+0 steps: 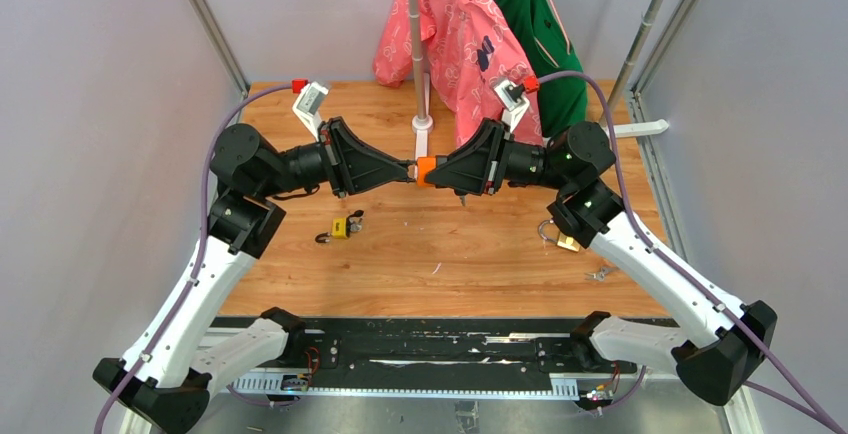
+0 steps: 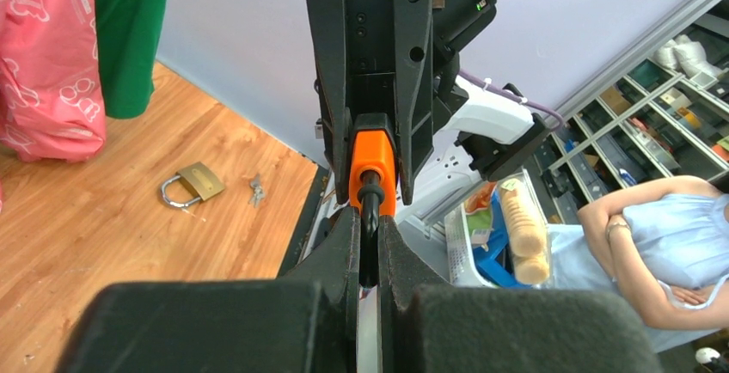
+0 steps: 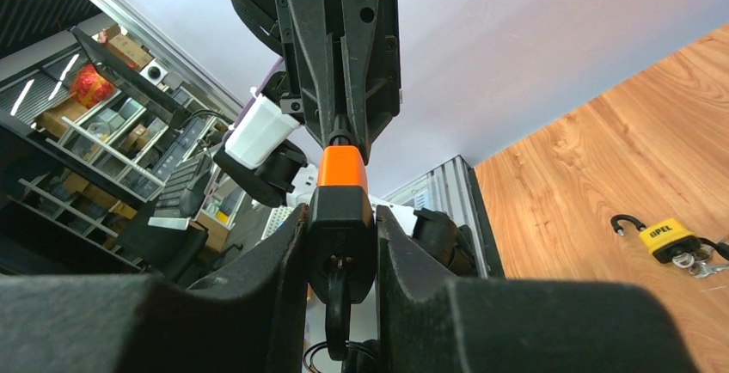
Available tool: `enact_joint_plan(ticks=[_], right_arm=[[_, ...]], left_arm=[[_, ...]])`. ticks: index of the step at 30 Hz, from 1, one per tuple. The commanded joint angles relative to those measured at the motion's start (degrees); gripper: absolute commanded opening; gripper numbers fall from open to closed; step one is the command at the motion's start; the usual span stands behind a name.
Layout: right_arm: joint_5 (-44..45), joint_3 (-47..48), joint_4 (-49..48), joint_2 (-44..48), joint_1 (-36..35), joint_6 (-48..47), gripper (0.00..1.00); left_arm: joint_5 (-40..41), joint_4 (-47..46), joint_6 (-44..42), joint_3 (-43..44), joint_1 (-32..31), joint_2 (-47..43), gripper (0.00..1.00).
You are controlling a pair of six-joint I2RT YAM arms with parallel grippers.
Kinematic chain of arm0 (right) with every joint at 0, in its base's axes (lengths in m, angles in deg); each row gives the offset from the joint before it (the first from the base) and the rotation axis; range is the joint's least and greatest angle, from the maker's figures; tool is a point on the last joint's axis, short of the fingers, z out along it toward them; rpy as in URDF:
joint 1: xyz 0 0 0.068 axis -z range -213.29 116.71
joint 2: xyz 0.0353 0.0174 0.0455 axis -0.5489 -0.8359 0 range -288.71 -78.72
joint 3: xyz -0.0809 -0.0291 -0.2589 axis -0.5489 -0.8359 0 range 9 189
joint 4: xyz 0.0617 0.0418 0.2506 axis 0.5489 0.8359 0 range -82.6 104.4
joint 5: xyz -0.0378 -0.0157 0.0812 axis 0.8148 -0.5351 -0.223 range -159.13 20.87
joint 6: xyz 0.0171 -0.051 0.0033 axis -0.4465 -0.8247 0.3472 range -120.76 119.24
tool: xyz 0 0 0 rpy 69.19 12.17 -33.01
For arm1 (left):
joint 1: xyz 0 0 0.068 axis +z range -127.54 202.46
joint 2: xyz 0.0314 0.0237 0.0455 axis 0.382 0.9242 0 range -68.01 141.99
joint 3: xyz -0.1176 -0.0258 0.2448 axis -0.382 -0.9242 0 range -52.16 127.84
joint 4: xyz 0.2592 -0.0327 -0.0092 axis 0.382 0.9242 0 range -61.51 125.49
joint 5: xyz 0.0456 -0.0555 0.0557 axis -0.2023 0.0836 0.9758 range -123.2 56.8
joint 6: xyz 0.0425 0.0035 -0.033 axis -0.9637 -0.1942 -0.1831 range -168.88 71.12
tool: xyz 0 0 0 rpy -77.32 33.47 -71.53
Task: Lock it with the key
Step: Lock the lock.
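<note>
Two grippers share your padlock [image 2: 371, 162] midair. Right gripper [image 3: 341, 218] clamps the blocky orange body; left gripper [image 2: 368, 229] pinches its thin black bar.

Garments: a pink patterned shirt [image 1: 460, 44] and a green shirt [image 1: 550, 64] hang side by side at the far edge.
Stand: a white pole [image 1: 413, 34] rises upright before the pink shirt.
Surface: a wooden table [image 1: 480, 254].
Bystander: a person in pale blue [image 2: 653, 235], arms folded, beyond the table.

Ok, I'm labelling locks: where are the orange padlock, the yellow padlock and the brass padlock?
orange padlock [image 1: 425, 170], top view, orange body.
yellow padlock [image 3: 669, 238], right wrist view, yellow body.
brass padlock [image 2: 201, 181], left wrist view, brass body.
</note>
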Motion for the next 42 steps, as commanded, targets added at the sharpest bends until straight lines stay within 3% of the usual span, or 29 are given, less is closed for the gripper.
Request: enact_joint_plan(ticks=[1,42], right_arm=[[0.9,0.3,1.8,1.5,-0.3,-3.3,0.00],[2.3,3.9,-1.3,-7.0,-6.0,-2.9,0.00]], left_arm=[[-0.8,-1.9,1.0,0.3,0.2,0.1,0.00],[3.0,-3.3,-0.6,-2.2,-5.5,3.1,0.00]])
